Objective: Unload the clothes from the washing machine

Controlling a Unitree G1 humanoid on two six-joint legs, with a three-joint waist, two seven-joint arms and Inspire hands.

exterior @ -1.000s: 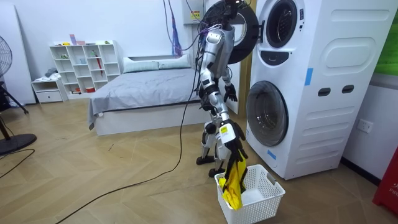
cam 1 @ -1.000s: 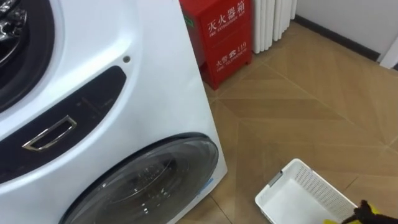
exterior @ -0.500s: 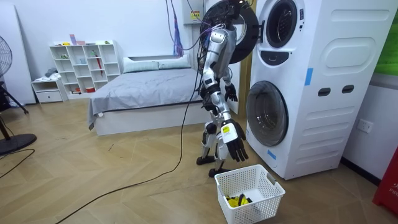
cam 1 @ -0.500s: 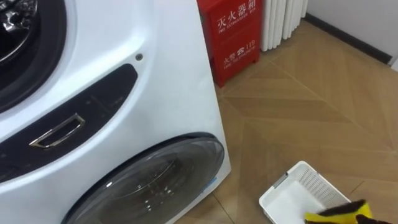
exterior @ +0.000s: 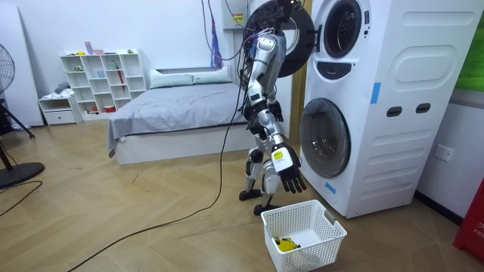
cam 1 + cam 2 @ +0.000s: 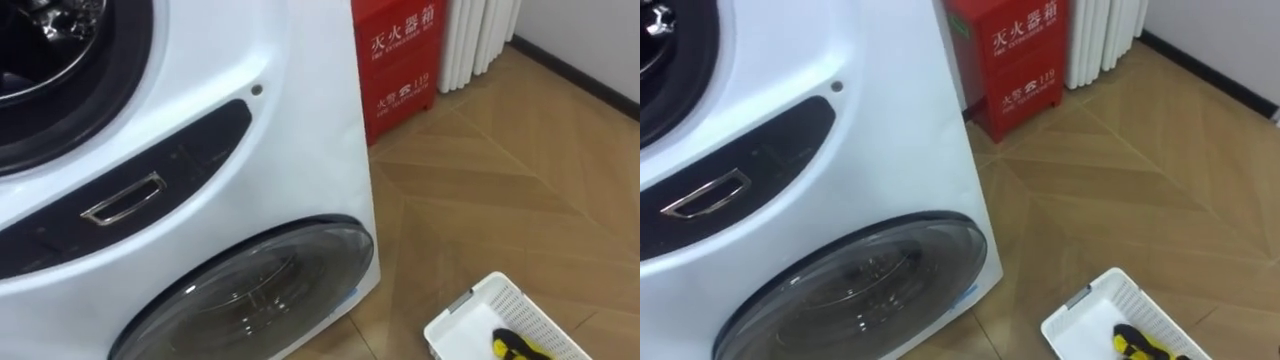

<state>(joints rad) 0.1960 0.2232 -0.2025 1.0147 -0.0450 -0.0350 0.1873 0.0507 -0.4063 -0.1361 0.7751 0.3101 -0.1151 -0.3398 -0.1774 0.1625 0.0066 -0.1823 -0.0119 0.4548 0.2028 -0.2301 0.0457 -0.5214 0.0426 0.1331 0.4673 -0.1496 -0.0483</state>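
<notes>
While yellow clothes lie in the basket on the floor, the right hand hangs open.

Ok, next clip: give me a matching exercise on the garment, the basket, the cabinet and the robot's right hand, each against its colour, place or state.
Things:
1 garment
2 basket
3 cabinet
4 right hand

Descriptions:
A red, next to the washer
B open, above the basket
C yellow, lying in the basket
D white, standing on the floor

Pairs: 1-C; 2-D; 3-A; 4-B
</notes>
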